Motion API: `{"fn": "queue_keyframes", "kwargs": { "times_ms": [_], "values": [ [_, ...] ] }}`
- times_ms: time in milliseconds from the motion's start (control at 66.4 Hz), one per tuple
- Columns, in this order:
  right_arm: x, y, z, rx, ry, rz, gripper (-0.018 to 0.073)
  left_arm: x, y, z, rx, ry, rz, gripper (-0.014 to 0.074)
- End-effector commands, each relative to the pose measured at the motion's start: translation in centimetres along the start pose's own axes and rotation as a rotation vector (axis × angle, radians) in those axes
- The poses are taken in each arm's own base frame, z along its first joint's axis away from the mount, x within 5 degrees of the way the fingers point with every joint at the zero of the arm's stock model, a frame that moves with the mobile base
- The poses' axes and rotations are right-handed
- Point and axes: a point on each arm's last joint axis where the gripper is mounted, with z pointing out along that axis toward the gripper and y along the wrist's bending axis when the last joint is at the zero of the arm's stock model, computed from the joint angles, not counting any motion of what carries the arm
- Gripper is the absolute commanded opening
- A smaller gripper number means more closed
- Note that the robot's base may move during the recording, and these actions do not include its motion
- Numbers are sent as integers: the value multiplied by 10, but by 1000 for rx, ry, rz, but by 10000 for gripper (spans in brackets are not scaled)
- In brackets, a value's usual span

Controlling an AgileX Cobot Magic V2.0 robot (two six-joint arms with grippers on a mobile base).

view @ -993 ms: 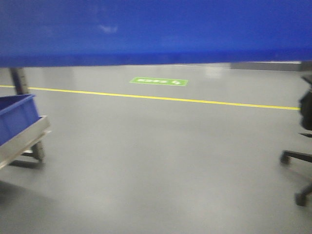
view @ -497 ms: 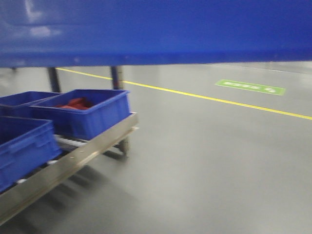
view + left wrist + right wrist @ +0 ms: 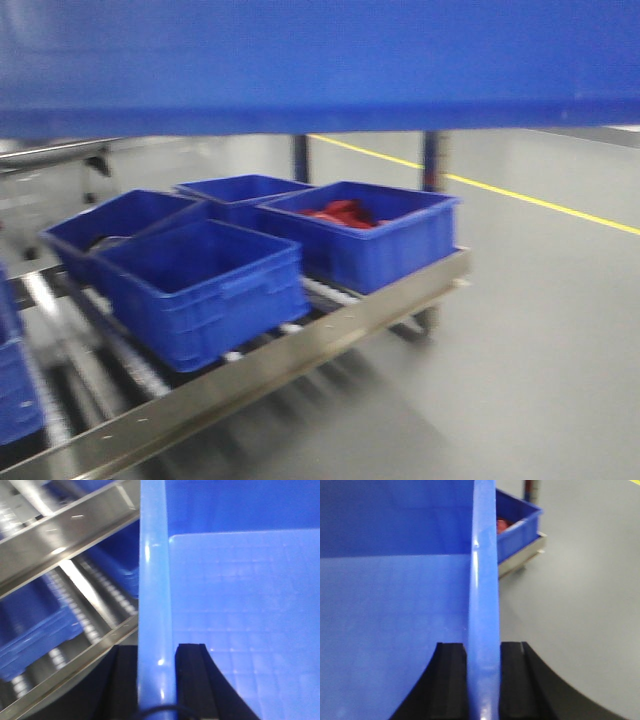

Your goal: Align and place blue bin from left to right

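Carrying the blue bin (image 3: 320,60) clear of any support, high across the top of the front view, long axis running left to right between the two arms. Pinched at its left wall by the left gripper (image 3: 156,650), one finger outside and one inside, closed tight on the rim. Clamped the same way at the right wall by the right gripper (image 3: 482,647). Neither arm nearer, then: one at each end, load shared. Below and left of the carried bin, a rack (image 3: 300,365) of rollers between steel rails, slanting from near left to far right. On it, a near bin (image 3: 205,285), seemingly empty, a far bin (image 3: 375,240) with red pieces (image 3: 342,212) inside, and two more behind. Off to the right, only grey floor (image 3: 540,330) and a yellow line (image 3: 545,200). Cannot tell through the blur which stretch of rollers is free. Next move judged to hang on squaring the held bin's long side with the rail, then lowering with both arms level so as not to tilt it. As for looks: bright blue, glossy, rigid, thick rounded rim catching the light, faint grid moulded into the inside bottom, nothing seen in the part on show.
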Motion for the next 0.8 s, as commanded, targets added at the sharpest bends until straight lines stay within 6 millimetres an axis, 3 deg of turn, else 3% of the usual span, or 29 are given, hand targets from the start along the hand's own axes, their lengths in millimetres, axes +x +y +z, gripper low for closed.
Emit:
{"fn": "queue_keyframes", "kwargs": {
  "times_ms": [0,783],
  "values": [
    [-18,23,-9,-253,-205,-3,-80,-10,-6,-7,85,-97,-3,-111],
    [-18,23,-9,-253,-205,-3,-80,-10,-6,-7,85,-97,-3,-111]
  ]
}}
